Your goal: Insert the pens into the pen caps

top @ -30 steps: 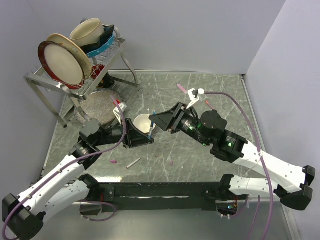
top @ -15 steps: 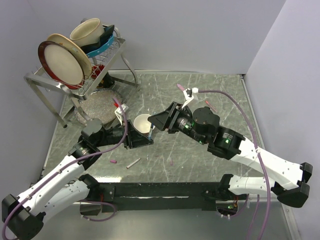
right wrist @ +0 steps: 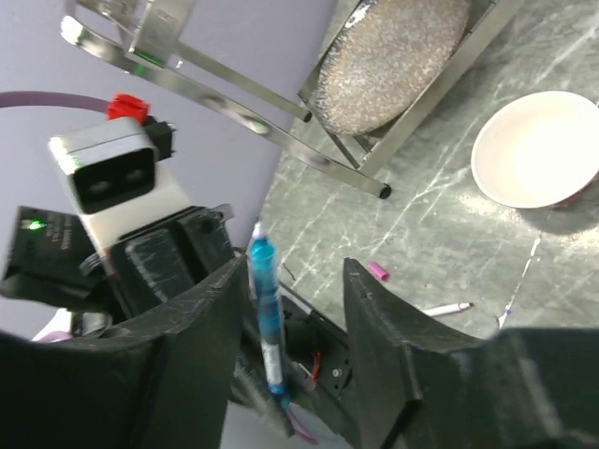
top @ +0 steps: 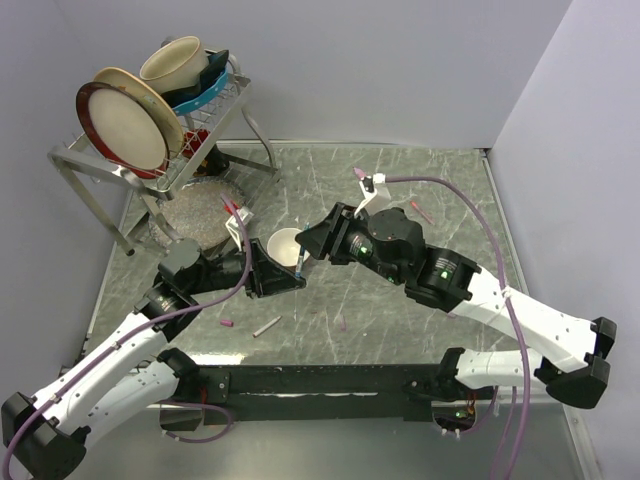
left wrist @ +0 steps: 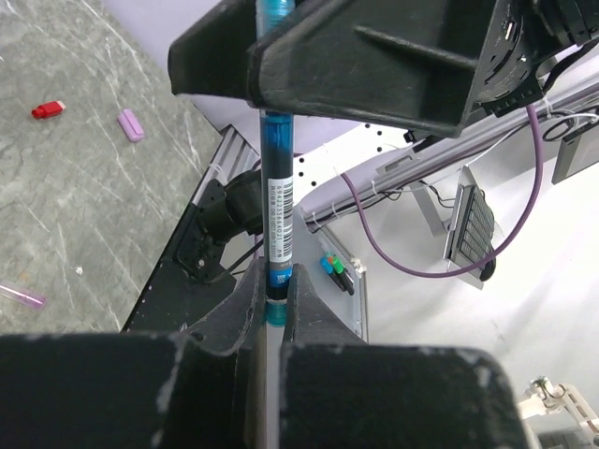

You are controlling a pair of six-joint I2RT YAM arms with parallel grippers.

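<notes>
My left gripper (top: 288, 277) is shut on the lower end of a blue pen (top: 300, 262) and holds it upright above the table, beside the white bowl (top: 284, 245). In the left wrist view the pen (left wrist: 277, 187) rises from between my fingers (left wrist: 245, 304). My right gripper (top: 310, 243) is open, with its jaws on either side of the pen's upper part. In the right wrist view the pen (right wrist: 265, 318) stands close to the left finger (right wrist: 201, 337), well apart from the other one. Its white tip points up.
A pink cap (top: 228, 324) and a white pen (top: 267, 326) lie near the left arm. A red cap (left wrist: 47, 109) and a lilac cap (left wrist: 130, 124) lie on the table. Pink pens (top: 363, 176) lie at the back. The dish rack (top: 150, 110) stands back left.
My right gripper has moved down at the blue pen and now straddles its upper end. My left gripper has kept its hold and stayed put.
</notes>
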